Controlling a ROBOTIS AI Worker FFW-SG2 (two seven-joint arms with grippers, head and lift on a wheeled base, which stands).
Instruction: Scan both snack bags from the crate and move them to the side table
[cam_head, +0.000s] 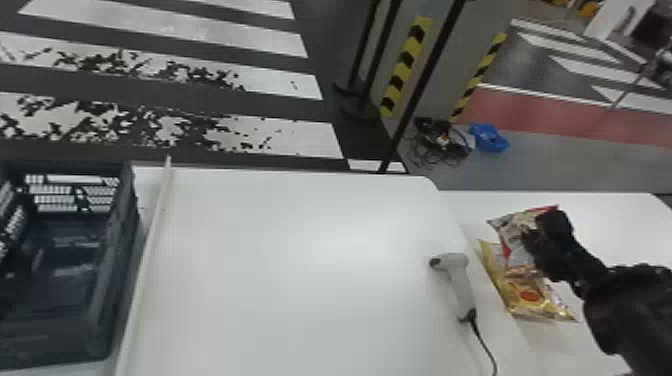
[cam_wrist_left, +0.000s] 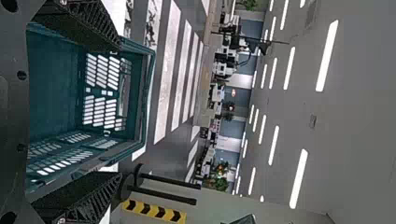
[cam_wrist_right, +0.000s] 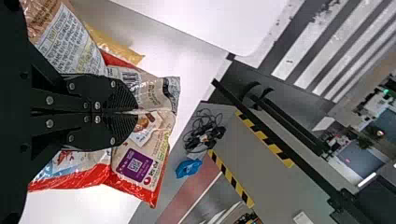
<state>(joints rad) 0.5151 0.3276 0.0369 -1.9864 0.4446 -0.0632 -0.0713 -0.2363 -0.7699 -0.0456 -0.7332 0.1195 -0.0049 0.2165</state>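
While the right claw (cam_head: 531, 241) is closed on the red-edged snack bag (cam_head: 516, 226), pinching its wrapper between both fingers, that bag overlaps the yellow snack bag (cam_head: 531, 306) at the side table (cam_head: 620, 225) on the right. The scanner (cam_head: 459, 282) lies just left of them. The left claw (cam_wrist_left: 119, 111) stands wide open near the crate (cam_head: 47, 345), at the left.

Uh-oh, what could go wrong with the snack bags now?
The right hand pinches the red-edged bag right over the yellow bag, so when let go it might slide off. The squeezed wrapper might also wrinkle or rip. And the scanner lies near the edge of its table, so a bump from the arm could knock it off.
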